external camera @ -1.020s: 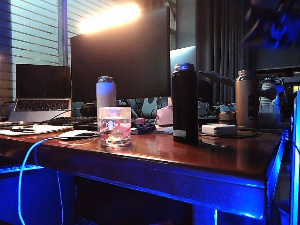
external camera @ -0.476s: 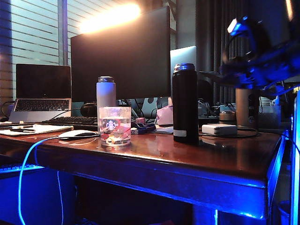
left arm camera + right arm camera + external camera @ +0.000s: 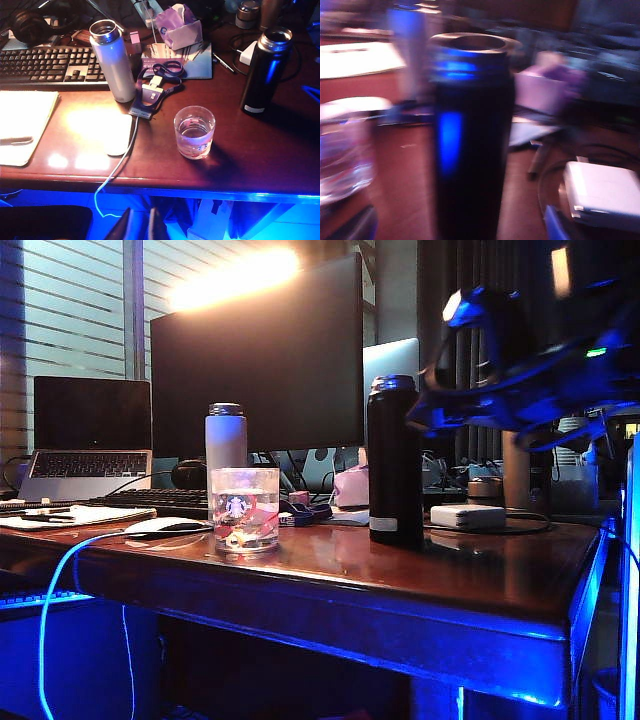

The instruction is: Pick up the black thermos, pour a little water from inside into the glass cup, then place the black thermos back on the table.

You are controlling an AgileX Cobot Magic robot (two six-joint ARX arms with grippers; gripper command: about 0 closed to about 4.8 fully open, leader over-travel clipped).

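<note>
The black thermos (image 3: pixel 394 460) stands upright on the table (image 3: pixel 480 580), right of the glass cup (image 3: pixel 245 508), which holds some water. My right gripper (image 3: pixel 420 412) reaches in from the right at the thermos's upper half. In the blurred right wrist view the thermos (image 3: pixel 470 140) fills the middle, and the right gripper (image 3: pixel 455 227) is open with one finger on each side of it; contact cannot be told. My left gripper (image 3: pixel 139 229) hangs shut off the table's front edge, away from the cup (image 3: pixel 194 131) and thermos (image 3: pixel 265 70).
A white bottle (image 3: pixel 226 438) stands behind the cup. A mouse (image 3: pixel 165 527), keyboard (image 3: pixel 50 62) and notebook (image 3: pixel 22 125) lie to the left. A white adapter (image 3: pixel 467 516) with its cable sits right of the thermos, a bronze bottle (image 3: pixel 515 475) behind it. A monitor (image 3: pixel 260 350) stands at the back.
My right arm has swung down and leftward from the upper right corner to the thermos. Thermos and cup have not moved.
</note>
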